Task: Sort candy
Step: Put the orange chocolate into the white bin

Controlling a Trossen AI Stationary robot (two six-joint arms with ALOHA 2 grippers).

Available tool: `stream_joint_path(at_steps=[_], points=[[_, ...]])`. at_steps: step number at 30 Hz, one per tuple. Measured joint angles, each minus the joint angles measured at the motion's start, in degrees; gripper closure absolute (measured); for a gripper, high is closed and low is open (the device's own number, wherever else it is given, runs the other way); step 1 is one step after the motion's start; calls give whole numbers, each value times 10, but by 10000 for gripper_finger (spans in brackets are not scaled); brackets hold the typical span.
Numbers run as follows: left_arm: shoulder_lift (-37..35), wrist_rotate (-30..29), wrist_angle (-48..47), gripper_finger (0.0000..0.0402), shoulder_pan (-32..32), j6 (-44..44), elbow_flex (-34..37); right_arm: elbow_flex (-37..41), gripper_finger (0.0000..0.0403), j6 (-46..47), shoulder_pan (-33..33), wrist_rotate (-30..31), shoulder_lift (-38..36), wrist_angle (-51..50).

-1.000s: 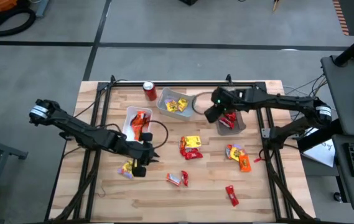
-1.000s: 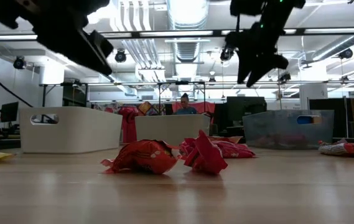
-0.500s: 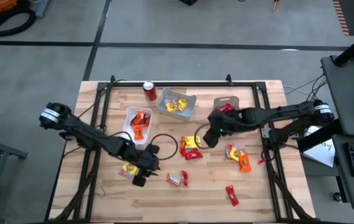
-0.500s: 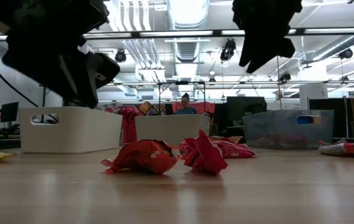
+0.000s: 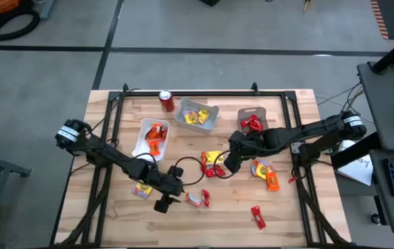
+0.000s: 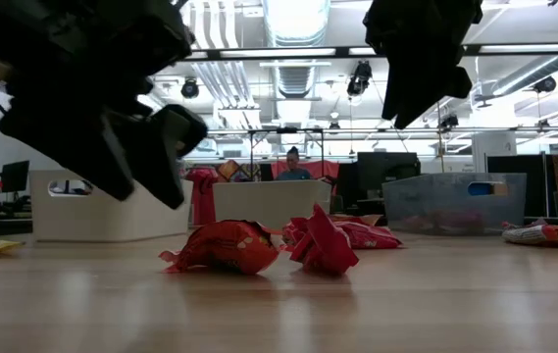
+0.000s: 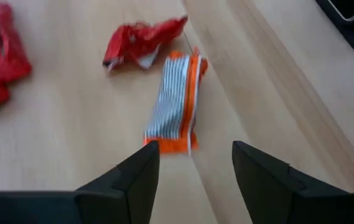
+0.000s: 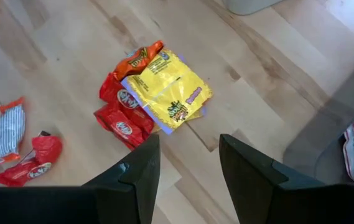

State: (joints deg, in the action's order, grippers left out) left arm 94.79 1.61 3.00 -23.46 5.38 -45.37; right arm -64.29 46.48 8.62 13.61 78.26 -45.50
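Sorting part done, by my judgement; three bins hold candy: white bin (image 5: 143, 140) orange, grey bin (image 5: 207, 117) yellow, clear bin (image 5: 262, 127) red. Loose candy left on the table (image 5: 300, 207): the central pile (image 5: 212, 163) and others around it. Left pincer (image 7: 190, 163) part open, empty, over the striped orange piece (image 7: 174, 103); right pincer (image 8: 186, 163) part open, empty, above the central pile.

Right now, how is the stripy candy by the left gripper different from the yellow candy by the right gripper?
The orange-and-white striped candy is long and narrow; the yellow candy is wide and squarish. The striped candy lies flat on the table next to one red candy; the yellow candy lies on top of a pile of red and orange wrappers. Both are shiny wrapped sweets, not yet binned, each lying ahead of an open gripper: left gripper, right gripper.
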Motion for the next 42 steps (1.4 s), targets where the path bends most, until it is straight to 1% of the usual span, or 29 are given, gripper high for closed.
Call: stream_joint_path(at_steps=[7,12,21,26,30,38,42], points=[[64,-2,0,220,1,-31,-53,2,248,-1,0,0,3,0],[82,9,4,231,12,-34,-61,4,250,-2,0,0,3,-1],[82,-11,26,257,20,0,-57,17,250,-1,0,1,3,0],[82,-9,43,268,19,11,-43,21,250,0,0,1,3,3],[81,-6,91,269,19,14,-24,23,250,0,1,1,3,5],[81,-4,93,275,19,31,-15,24,250,-1,5,1,3,9],[83,7,126,276,19,38,-1,24,250,-1,5,1,3,11]])
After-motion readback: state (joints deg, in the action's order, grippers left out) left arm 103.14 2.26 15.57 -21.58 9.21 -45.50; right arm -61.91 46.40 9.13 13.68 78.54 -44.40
